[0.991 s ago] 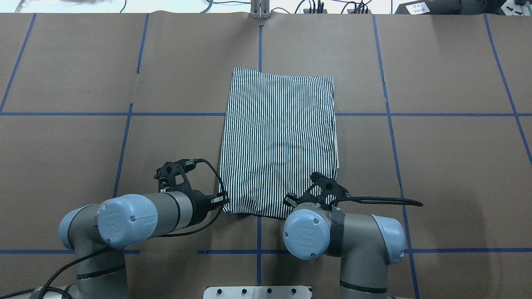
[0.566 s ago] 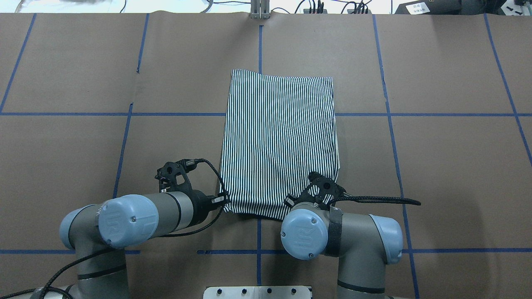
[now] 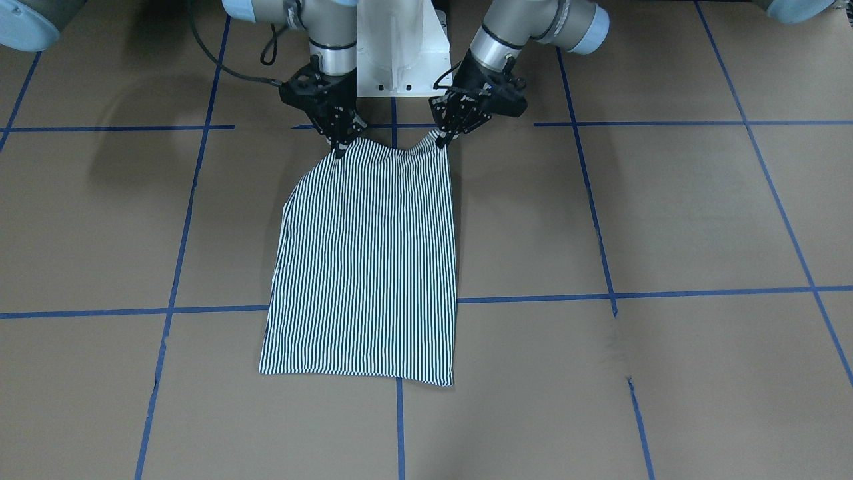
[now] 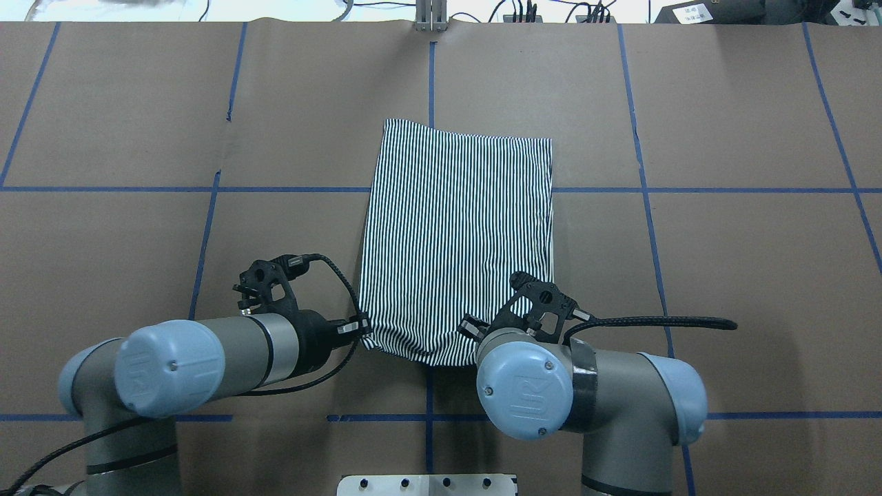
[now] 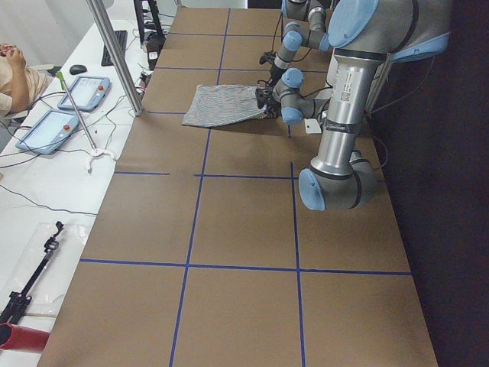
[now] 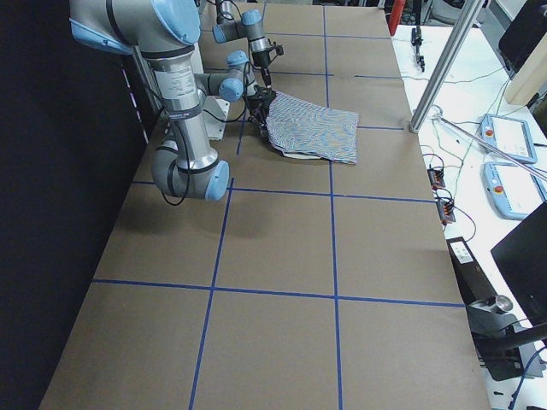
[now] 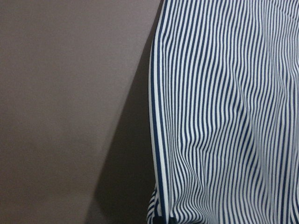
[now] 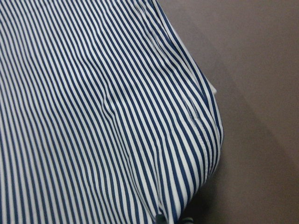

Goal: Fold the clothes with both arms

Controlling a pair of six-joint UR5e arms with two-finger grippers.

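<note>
Brown table [image 4: 723, 275] | striped shirt [image 4: 458, 234] folded narrow, near edge raised | left gripper [image 3: 441, 139], right gripper [image 3: 340, 148] pinch corners

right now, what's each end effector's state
left end effector: closed, holding the polo shirt by a corner
right end effector: closed, holding the neighbouring corner

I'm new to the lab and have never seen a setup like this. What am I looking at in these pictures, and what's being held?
These are two robot arms, the left arm and right arm, at a brown table. Two pictures look down on it, one from behind the robot, one facing it; two look along it from the ends; the two close-ups come from cameras on the wrists. A folded striped shirt lies on the table. The left gripper and right gripper each have their fingers closed on a corner of its robot-side edge, which is raised.
</note>
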